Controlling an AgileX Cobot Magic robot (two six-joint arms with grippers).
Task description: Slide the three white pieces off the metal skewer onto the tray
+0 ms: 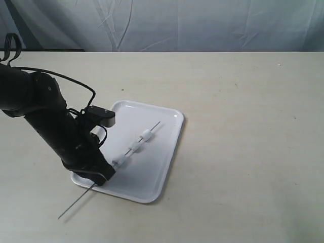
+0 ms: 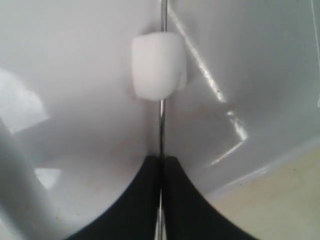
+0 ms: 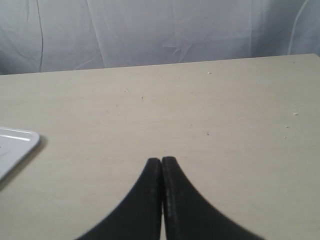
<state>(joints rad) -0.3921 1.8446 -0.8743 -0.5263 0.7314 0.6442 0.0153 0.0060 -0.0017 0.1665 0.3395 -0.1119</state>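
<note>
The white tray (image 1: 167, 147) lies on the table left of centre. Across it runs the thin metal skewer (image 1: 154, 126), its near end sticking out past the tray's front-left corner. Three white pieces are threaded on it: one (image 1: 146, 134), one (image 1: 134, 146) and one (image 1: 120, 161) closest to my left gripper (image 1: 107, 172). That gripper is shut on the skewer (image 2: 161, 130) just behind the nearest piece (image 2: 158, 65). My right gripper (image 3: 161, 160) is shut with nothing in it, over bare table, and does not show in the exterior view.
The beige table (image 1: 243, 126) stretches to the right of the tray. A grey cloth backdrop (image 1: 177, 23) hangs behind it. A corner of the tray (image 3: 17, 142) shows in the right wrist view.
</note>
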